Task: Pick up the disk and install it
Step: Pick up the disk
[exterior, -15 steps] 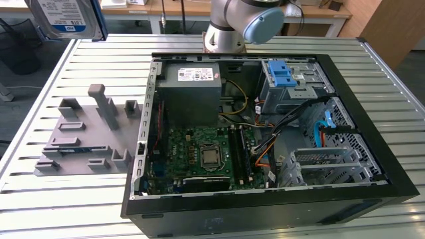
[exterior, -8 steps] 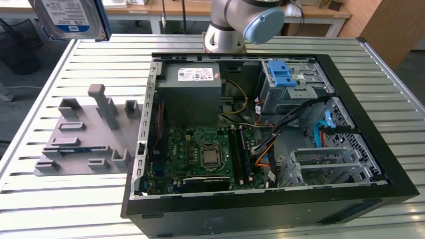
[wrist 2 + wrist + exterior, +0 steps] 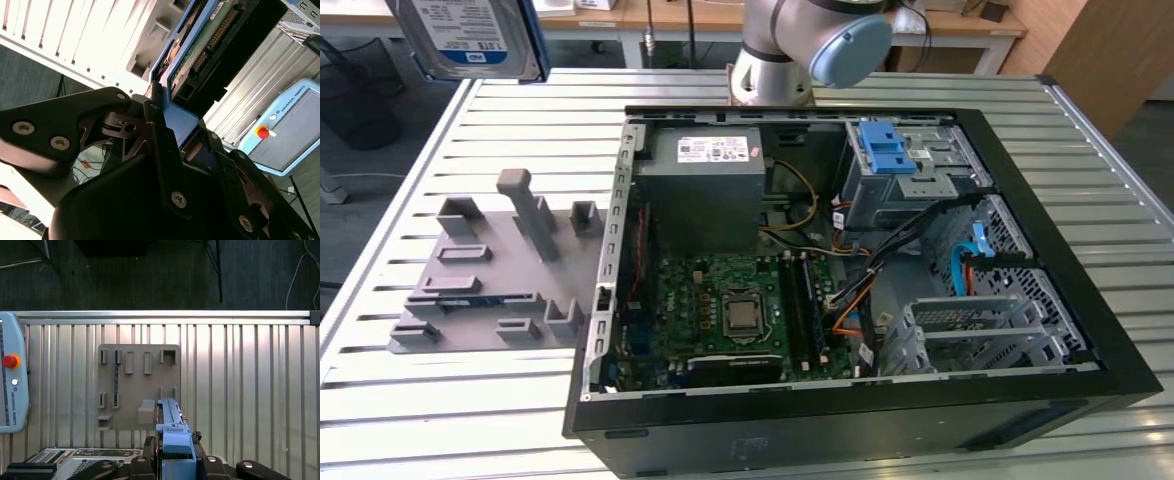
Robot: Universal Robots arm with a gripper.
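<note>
Disk [image 3: 470, 38] hangs in the air at the exterior view's upper left, over the counter [image 3: 520, 120] corner, label facing the camera. Below it, a grey slotted holder [image 3: 494, 265] lies on the counter. Right of that sits an open computer case [image 3: 854, 270] with a blue-latched drive cage [image 3: 901, 165] inside. In the second wrist view the gripper [image 3: 182, 125] pinches the disk's blue frame, well apart from the case.

An open black computer case [image 3: 854, 430] lies on the slatted metal table [image 3: 480, 400], a grey pegged fixture plate [image 3: 487, 270] between it and the table's edge at the exterior view's left. Inside, a grey power supply [image 3: 700, 190] (white sticker on top) and a blue-latched drive cage [image 3: 907, 165] sit in two neighbouring corners.
</note>
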